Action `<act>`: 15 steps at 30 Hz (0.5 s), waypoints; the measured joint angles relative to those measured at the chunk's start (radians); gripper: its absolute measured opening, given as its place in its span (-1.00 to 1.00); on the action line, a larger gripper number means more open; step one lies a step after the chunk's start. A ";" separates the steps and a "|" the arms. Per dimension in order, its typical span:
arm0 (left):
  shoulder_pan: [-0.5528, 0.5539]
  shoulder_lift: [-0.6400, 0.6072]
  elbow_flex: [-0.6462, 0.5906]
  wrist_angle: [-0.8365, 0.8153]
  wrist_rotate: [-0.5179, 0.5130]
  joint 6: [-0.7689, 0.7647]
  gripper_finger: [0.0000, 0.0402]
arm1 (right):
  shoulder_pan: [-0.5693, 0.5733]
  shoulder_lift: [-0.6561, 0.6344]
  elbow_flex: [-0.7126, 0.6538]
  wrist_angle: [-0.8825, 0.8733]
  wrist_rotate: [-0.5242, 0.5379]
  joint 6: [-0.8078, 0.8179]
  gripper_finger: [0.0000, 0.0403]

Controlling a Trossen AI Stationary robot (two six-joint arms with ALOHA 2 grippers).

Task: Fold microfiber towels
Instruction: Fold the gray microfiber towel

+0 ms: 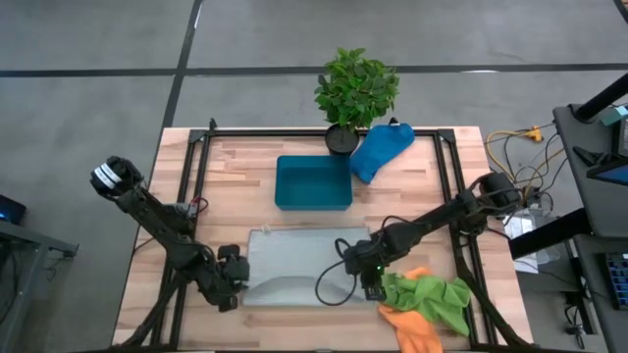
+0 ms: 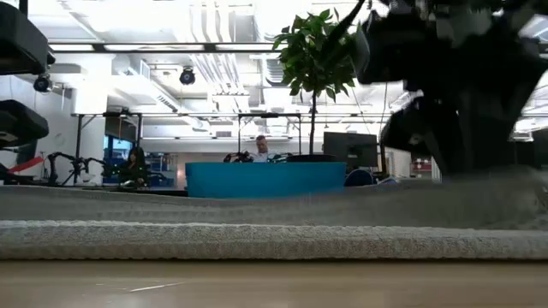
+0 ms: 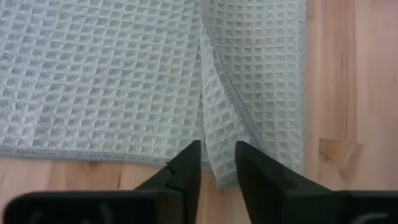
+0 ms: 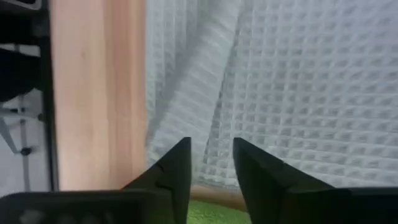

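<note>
A grey-white waffle towel [image 1: 299,263] lies flat near the table's front edge, its near part doubled over into a rounded fold [image 2: 274,239]. My left gripper [image 1: 234,281] stands at the towel's near left corner, fingers apart [image 3: 217,165] over a narrow hemmed flap [image 3: 221,124]. My right gripper [image 1: 371,284] stands at the near right corner, fingers apart [image 4: 211,162] over rippled cloth [image 4: 186,112]. A bright blue towel [image 1: 381,150] lies bunched at the back. Lime green [image 1: 437,297] and orange [image 1: 412,328] towels lie crumpled at the near right.
A rigid blue tray [image 1: 280,181] stands just beyond the grey towel. A potted plant [image 1: 355,88] stands at the far edge beside the blue towel. A black metal frame [image 1: 201,167] runs along the table's sides. A black cable [image 1: 329,289] loops over the towel's right part.
</note>
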State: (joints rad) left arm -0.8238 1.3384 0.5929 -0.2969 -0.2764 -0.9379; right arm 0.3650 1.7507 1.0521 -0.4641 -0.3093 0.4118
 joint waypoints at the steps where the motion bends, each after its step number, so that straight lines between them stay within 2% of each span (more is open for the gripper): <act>1: 0.000 0.000 0.002 0.002 0.015 0.001 -0.49 | 0.000 -0.013 -0.001 0.001 0.002 0.000 -0.37; 5: -0.011 0.006 0.007 0.013 0.069 0.005 -0.43 | 0.048 -0.069 -0.005 0.005 0.102 0.010 -0.30; 10: -0.018 0.024 0.006 0.009 0.062 0.005 -0.42 | 0.123 -0.099 -0.015 0.007 0.246 0.062 -0.30; 15: -0.016 0.045 0.006 -0.007 0.031 -0.012 -0.42 | 0.176 -0.098 -0.025 0.008 0.288 0.148 -0.36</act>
State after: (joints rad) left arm -0.8394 1.3834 0.5989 -0.3044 -0.2451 -0.9503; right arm 0.5405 1.6527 1.0268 -0.4558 -0.0216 0.5599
